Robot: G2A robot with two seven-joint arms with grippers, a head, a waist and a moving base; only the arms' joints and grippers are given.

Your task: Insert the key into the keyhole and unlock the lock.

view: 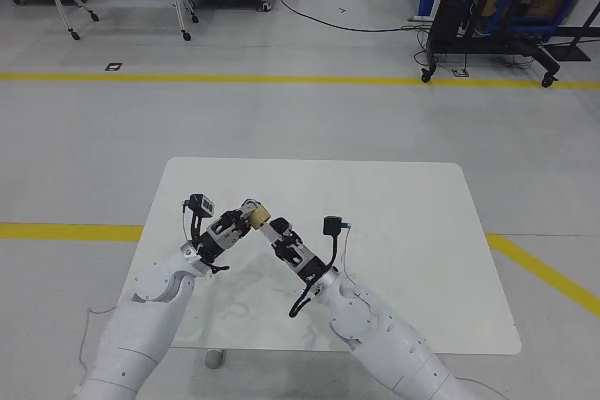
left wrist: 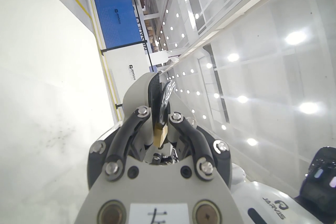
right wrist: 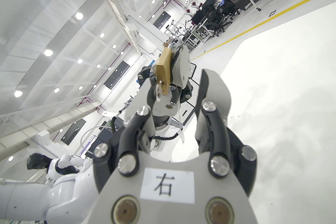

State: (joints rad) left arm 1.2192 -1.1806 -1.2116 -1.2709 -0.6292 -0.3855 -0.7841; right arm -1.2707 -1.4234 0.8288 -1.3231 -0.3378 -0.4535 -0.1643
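Right hand (right wrist: 176,86): fingers apart, nothing held, set either side of the key (right wrist: 158,90); key: projecting from the lock (right wrist: 164,70) at its near end, apparently seated in the keyhole; lock: brass, clamped in left hand (left wrist: 158,93), above the counter (view: 400,260); advised: close squarely on the key head, twist about the lock's axis, left hand bracing.

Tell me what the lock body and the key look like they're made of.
The lock body looks like brass: yellow-gold with a dull satin face. The key looks like silvery metal, perhaps plated steel, with a light shine; it is too small to be sure.
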